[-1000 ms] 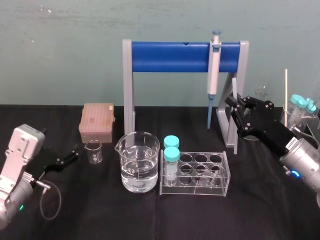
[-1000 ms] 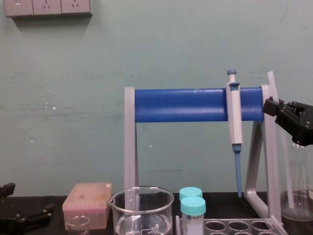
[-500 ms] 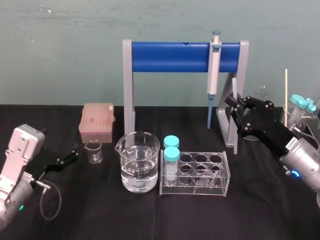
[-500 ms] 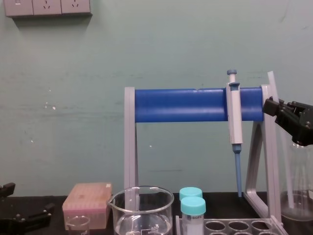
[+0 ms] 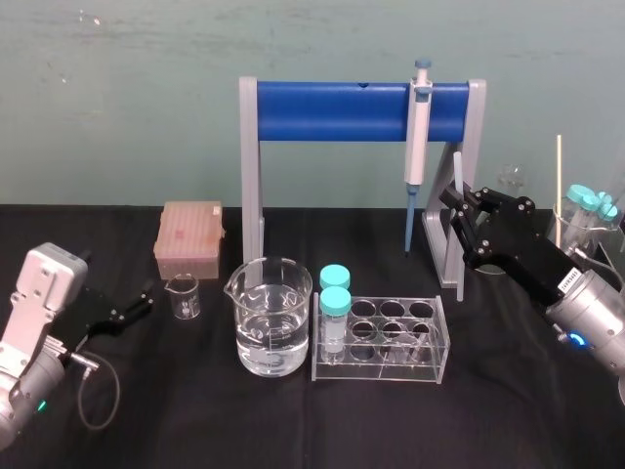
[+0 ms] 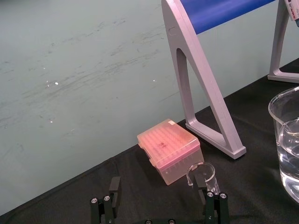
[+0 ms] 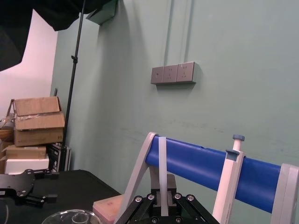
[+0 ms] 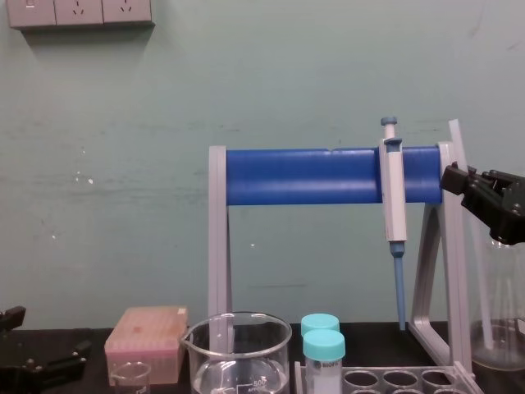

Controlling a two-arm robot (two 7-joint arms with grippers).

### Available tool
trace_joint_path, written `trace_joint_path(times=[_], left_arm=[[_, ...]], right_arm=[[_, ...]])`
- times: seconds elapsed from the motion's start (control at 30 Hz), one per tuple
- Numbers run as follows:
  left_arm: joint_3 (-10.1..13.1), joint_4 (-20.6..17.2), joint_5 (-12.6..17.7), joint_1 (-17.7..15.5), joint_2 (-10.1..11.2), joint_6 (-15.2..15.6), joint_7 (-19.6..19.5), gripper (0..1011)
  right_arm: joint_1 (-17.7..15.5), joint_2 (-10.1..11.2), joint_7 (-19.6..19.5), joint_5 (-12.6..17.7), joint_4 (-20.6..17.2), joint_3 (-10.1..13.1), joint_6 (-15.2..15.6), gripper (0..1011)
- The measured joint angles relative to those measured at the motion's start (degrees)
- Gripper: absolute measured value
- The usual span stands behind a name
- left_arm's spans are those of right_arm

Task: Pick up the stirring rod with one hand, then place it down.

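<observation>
The stirring rod (image 7: 162, 168) is a thin translucent whitish rod standing nearly upright between the fingers of my right gripper (image 7: 163, 198), which is shut on it. In the head view the right gripper (image 5: 459, 203) is raised at the right end of the blue-barred rack, with the stirring rod (image 5: 455, 172) sticking up from its tips. The chest view shows the rod (image 8: 454, 138) rising above the right gripper (image 8: 458, 180) beside the rack's right leg. My left gripper (image 5: 137, 305) rests low at the left, open and holding nothing, near a small beaker (image 6: 202, 171).
A grey rack with a blue bar (image 5: 332, 110) carries a white-and-blue pipette (image 5: 417, 132). In front stand a large beaker of water (image 5: 269, 315) and a clear tube rack (image 5: 383, 337) with capped tubes. A pink tip box (image 5: 189, 237) sits left; glassware with a pale stick (image 5: 559, 186) stands far right.
</observation>
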Motion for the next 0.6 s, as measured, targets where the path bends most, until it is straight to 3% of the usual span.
trace_joint_path(times=[0.6], left_arm=[[0.0, 0.0, 0.0, 0.0, 0.0, 0.0, 0.0, 1000]], right_arm=[[0.0, 0.0, 0.0, 0.0, 0.0, 0.0, 0.0, 72]])
